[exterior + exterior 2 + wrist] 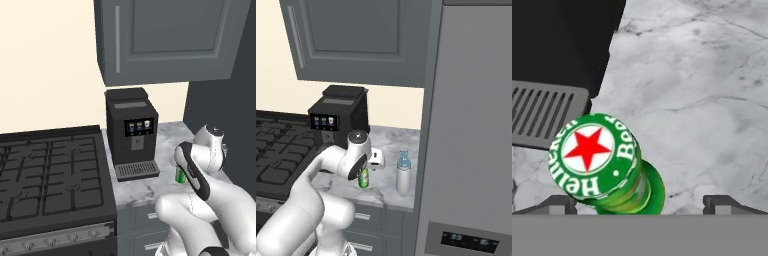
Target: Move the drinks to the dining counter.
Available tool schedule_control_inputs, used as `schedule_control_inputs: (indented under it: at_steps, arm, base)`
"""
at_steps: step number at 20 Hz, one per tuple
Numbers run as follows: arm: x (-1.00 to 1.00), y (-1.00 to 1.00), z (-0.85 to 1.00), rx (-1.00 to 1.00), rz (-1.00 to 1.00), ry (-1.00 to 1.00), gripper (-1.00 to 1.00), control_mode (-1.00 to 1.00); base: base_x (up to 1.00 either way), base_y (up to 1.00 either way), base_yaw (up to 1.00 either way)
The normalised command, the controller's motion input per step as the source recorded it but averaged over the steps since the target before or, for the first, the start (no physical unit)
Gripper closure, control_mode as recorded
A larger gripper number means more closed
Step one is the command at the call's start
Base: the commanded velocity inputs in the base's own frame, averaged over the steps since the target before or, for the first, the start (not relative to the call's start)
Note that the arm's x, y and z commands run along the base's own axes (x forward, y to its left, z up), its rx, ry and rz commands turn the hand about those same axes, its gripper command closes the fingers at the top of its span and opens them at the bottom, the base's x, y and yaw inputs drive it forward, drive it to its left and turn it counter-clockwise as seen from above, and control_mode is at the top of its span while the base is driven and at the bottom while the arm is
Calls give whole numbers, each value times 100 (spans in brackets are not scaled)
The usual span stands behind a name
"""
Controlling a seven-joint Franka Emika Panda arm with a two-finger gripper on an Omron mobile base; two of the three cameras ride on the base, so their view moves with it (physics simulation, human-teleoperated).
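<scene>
Beside the coffee machine (131, 131), on the marble worktop (150, 187), the green bottle (363, 178) stood upright, off the machine's right front corner and apart from its drip grate (137, 170). In the hand view its cap with the red star (592, 154) lay just above the two finger tips, which stood wide apart, one to each side of the bottle; neither touched the glass, and the gripper (645, 204) held nothing. The jaws were as far open as they go, but not yet lined up over the bottle.

To the right of the coffee machine, past the bottle, the pale bluish drink (402, 173) stood upright near the worktop's right end, close to the tall grey panel (471, 125) that closed off that side. The two drinks were apart, with bare marble between them.

Left of the coffee machine the worktop ended at the black stove (50, 180). Its front edge ran just before the bottle, above grey drawer fronts (371, 220). Behind the bottle, marble lay open back to the cream wall. Above the coffee machine hung a grey cabinet (165, 35), leaving free height over the bottle where the white arm (341, 165) reached in.
</scene>
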Motion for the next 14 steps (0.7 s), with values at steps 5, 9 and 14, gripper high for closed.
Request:
schedule_control_inputs:
  at_steps: [5, 9, 14]
  arm:
    - [11, 0, -14, 0, 1, 0, -100, -100]
    - [6, 0, -15, 0, 1, 0, 100, -100]
    - [4, 0, -14, 0, 2, 0, 100, -100]
  base:
    - [0, 0, 0]
    - [0, 0, 0]
    - [0, 0, 0]
